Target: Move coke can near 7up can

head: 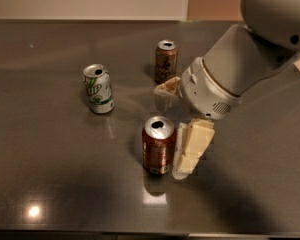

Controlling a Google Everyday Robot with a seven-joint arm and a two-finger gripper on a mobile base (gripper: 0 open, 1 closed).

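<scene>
The coke can (158, 145), red-orange with a silver top, stands upright near the front middle of the dark table. The 7up can (98, 89), white with green lettering, stands upright to its upper left, well apart. My gripper (171, 132) is open, low over the table just right of the coke can. One cream finger (191, 149) lies close along the can's right side. The other finger (167, 87) is behind the can, towards the back. The can is not held.
A brown can with script lettering (165, 61) stands upright at the back, just behind the far finger. The big grey-white arm (240, 69) covers the right side of the table (50, 174). The table's front edge runs along the bottom.
</scene>
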